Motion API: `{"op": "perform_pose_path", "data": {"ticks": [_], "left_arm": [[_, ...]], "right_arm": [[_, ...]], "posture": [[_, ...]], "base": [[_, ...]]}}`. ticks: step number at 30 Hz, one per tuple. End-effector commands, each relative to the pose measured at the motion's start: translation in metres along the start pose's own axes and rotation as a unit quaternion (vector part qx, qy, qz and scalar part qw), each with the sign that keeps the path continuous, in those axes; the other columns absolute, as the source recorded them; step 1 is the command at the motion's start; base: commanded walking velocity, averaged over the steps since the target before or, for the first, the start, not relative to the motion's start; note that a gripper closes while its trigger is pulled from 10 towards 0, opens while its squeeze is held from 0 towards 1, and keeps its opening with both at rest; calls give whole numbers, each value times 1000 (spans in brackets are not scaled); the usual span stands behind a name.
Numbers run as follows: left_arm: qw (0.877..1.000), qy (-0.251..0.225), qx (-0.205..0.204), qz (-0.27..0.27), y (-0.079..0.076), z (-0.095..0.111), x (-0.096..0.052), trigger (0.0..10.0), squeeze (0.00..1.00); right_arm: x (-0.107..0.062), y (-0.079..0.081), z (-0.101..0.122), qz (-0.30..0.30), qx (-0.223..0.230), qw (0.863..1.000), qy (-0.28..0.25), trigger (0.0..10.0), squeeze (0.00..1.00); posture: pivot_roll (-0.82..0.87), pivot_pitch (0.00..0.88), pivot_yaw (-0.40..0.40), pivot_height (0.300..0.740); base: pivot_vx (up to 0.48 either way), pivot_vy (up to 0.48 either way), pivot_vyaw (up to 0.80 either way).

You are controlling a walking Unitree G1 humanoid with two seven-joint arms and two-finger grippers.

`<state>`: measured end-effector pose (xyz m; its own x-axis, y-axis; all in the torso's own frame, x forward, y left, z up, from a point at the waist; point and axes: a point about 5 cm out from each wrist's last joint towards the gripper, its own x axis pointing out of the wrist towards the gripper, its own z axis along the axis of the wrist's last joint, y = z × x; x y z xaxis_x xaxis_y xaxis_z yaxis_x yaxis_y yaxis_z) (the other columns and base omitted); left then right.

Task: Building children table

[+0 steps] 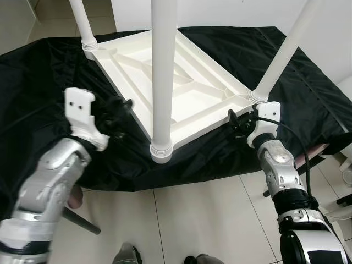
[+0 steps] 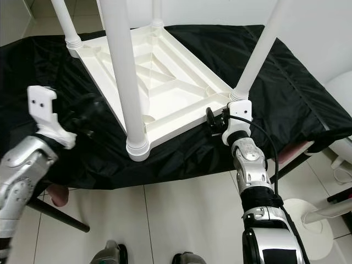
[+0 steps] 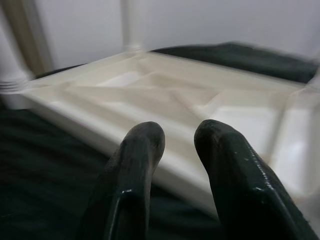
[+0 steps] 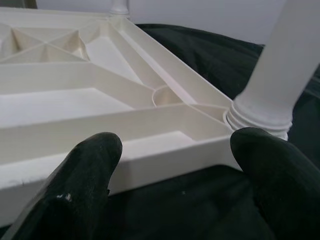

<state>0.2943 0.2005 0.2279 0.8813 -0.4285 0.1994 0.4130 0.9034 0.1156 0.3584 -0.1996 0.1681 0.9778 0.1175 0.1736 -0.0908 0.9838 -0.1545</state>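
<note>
Right wrist view: right gripper (image 4: 175, 165) fingers apart, facing the tabletop (image 4: 100, 100) rim beside a leg (image 4: 280, 75).
Left gripper (image 3: 175, 150): fingers slightly apart, short of the opposite rim.
Nearer arm: right.

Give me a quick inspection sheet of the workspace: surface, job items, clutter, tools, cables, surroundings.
Surface: black cloth draped over a raised support, tiled floor below.
Job's things: white table top lying upside down on the cloth, ribbed underside up; four white legs fitted, nearest leg upright at the front corner.
Clutter: nothing seen.
Tools: left tool open, off the top's left edge; right tool open, at the edge near the right corner leg.
Cables: black cable along the right forearm.
Surroundings: white wall; dark bar lower left.
</note>
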Motion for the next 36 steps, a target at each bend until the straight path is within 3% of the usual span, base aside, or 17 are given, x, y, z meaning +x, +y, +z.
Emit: {"op": "perform_pose_path", "data": {"ticks": [1, 2, 3, 4, 6, 9, 11, 13, 19, 21, 29, 31, 33, 35, 36], "left_arm": [[985, 1, 18, -174, -10, 1, -6, 10000, 0], [985, 1, 18, -174, -10, 1, -6, 10000, 0], [989, 16, 43, -144, 7, 0, -7, 10000, 0], [989, 16, 43, -144, 7, 0, -7, 10000, 0], [994, 25, 84, -69, 32, -2, 1, 10000, 0], [995, 25, 87, -38, 38, -4, 7, 10000, 0], [994, 31, 103, -4, 41, -12, 21, 10000, 0], [994, 35, 107, 2, 41, -15, 25, 10000, 0], [993, 43, 113, -7, 41, -21, 43, 10000, 0], [991, 69, 115, -19, 41, -28, 52, 10000, 0], [984, 102, 137, -48, 38, -39, 66, 10000, 0], [981, 107, 150, -62, 34, -41, 70, 10000, 0], [976, 97, 158, -112, 17, -42, 80, 10000, 0], [975, 90, 156, -129, 11, -41, 82, 10000, 0], [976, 63, 132, -160, 0, -36, 86, 10000, 0]], "right_arm": [[-4, -2, -6, -7, -1, 1000, 12, 10000, 0], [-4, -2, -6, -7, -1, 1000, 12, 10000, 0], [-5, -2, -8, -13, 0, 1000, 16, 10000, 0], [-5, -2, -8, -13, 0, 1000, 16, 10000, 0], [-6, 1, -8, -27, 8, 1000, 8, 10000, 0], [-7, 4, -7, -38, 13, 999, -1, 10000, 0], [-15, 9, -5, -81, 15, 996, -17, 10000, 0], [-18, 10, -5, -98, 15, 995, -21, 10000, 0], [-37, 19, -9, -140, 24, 990, -17, 10000, 0], [-45, 28, -13, -143, 29, 989, -9, 10000, 0], [-51, 38, -15, -147, 37, 988, -2, 10000, 0], [-53, 39, -16, -155, 40, 987, 4, 10000, 0], [-57, 38, -17, -180, 52, 982, 16, 10000, 0], [-58, 38, -18, -188, 56, 980, 21, 10000, 0], [-60, 39, -19, -197, 58, 978, 29, 10000, 0]], "posture": [[-31, 102, 6, 740], [-31, 102, 6, 740], [-26, 99, 2, 740], [-26, 99, 2, 740], [-17, 92, -8, 740], [-17, 90, -10, 740], [-20, 91, -12, 740], [-22, 92, -14, 740], [-44, 104, -7, 740], [-59, 109, 4, 740], [-68, 121, 20, 740], [-69, 123, 23, 740], [-80, 140, 49, 740], [-80, 140, 49, 740], [-80, 141, 52, 740]], "base": [[0, 0, 0], [0, 0, 0], [0, 0, 0], [0, 0, 0], [0, 0, 0], [0, 0, 0], [0, 0, 0], [0, 0, 0], [0, 0, 0], [0, 0, 0], [0, 0, 0], [0, 0, 0], [0, 0, 0], [0, 0, 0], [0, 0, 0]]}}
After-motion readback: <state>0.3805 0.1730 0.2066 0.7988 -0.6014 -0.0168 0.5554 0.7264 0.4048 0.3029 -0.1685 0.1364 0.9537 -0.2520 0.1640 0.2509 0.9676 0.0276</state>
